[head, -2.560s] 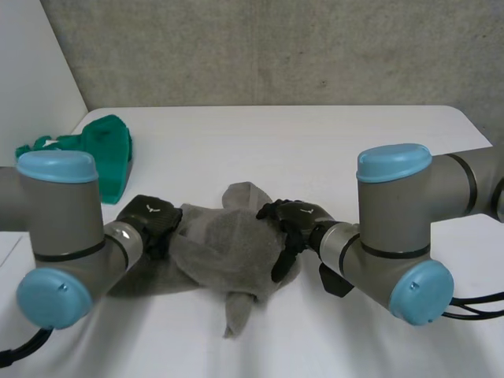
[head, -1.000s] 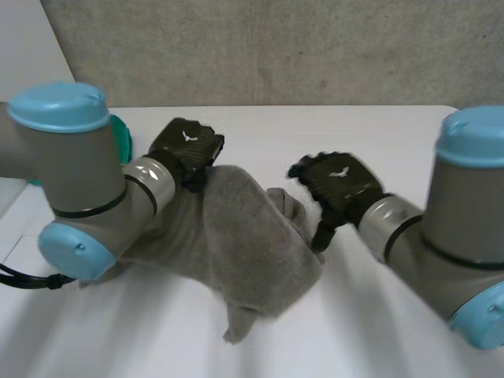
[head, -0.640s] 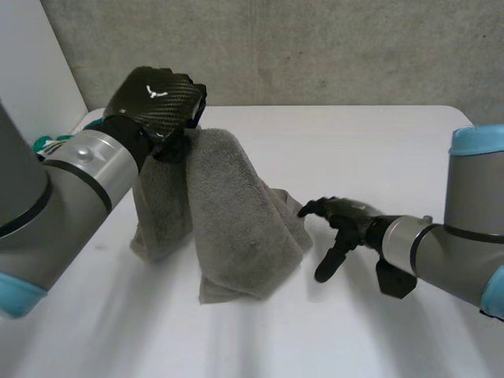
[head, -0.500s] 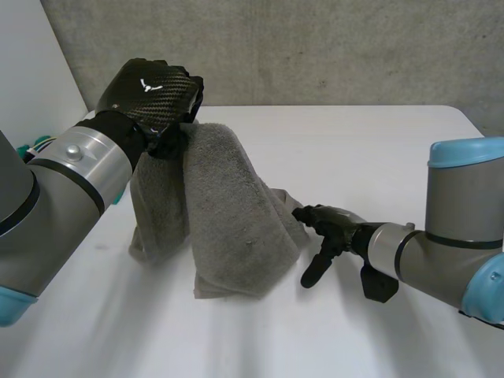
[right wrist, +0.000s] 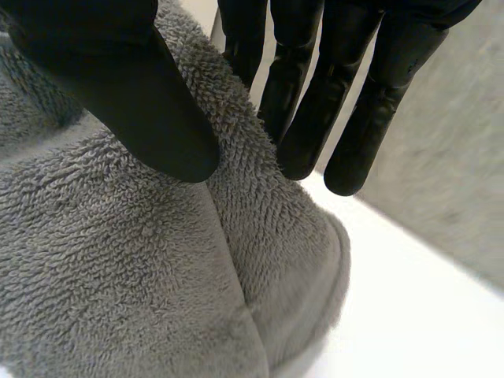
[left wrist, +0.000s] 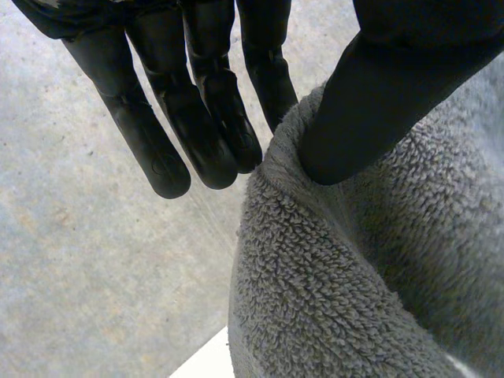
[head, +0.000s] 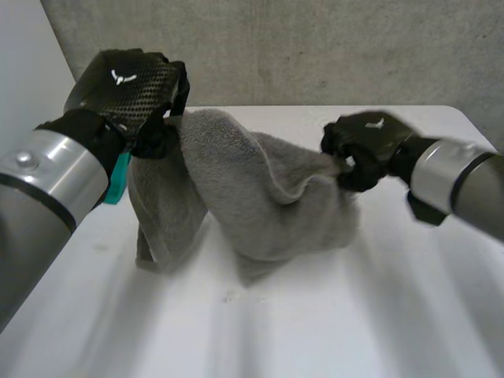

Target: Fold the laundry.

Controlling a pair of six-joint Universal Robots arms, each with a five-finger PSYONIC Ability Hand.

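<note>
A grey towel (head: 260, 197) hangs in the air between my two hands, its lower folds clear of the white table (head: 378, 315). My left hand (head: 130, 90) is raised at the towel's left end and pinches an edge of the grey towel (left wrist: 346, 283) between thumb and fingers (left wrist: 205, 118). My right hand (head: 366, 146) holds the towel's right end lower down. There the thumb presses the grey towel (right wrist: 118, 283) against the fingers (right wrist: 315, 94).
A green cloth (head: 120, 177) peeks out behind my left arm at the table's left side. A grey concrete wall (head: 315, 47) runs behind the table's far edge.
My right hand went from open beside the towel to shut on its right end and rose. My left hand lifted its end higher, and the towel now stretches between both hands.
</note>
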